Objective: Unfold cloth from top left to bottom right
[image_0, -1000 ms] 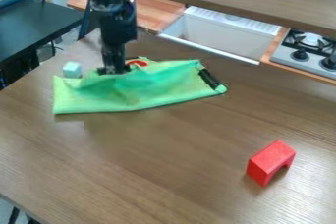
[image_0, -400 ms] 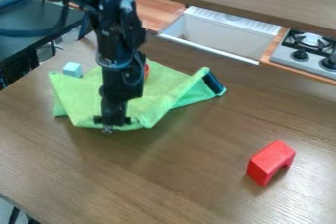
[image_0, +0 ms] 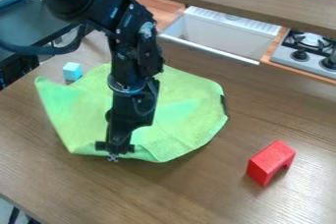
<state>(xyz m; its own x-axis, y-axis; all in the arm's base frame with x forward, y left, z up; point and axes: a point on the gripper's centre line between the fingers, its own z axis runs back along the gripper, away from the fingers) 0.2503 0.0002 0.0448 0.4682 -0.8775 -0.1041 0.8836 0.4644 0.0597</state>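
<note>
Spreading the cloth (image_0: 181, 110) is judged to be the step in hand, with most of the unfolding apparently achieved. As the near edge is held, a short, low draw toward the bottom right is called for, followed by release and a vertical lift.

At the left, a dark table (image_0: 39, 19) is located beyond the wooden work surface (image_0: 59, 179). The light blue block (image_0: 72, 71) is positioned just beside the cloth's upper left part. The gripper (image_0: 113, 152) is located at the near edge of the cloth, left of that edge's middle. It is clenched on the fabric. The cloth is laid broadly over the work surface behind and to both sides of the gripper (shallow creases are visible near the front edge). A dark strip (image_0: 224, 104) is seen at its right margin. A white sink (image_0: 226, 36) is set beyond the work surface. The red block (image_0: 270, 162) is placed apart from the cloth, at the lower right; contact is to be avoided during any further pull. The stove (image_0: 305, 53) is situated at the far right.

No brand, label or writing can be read.
</note>
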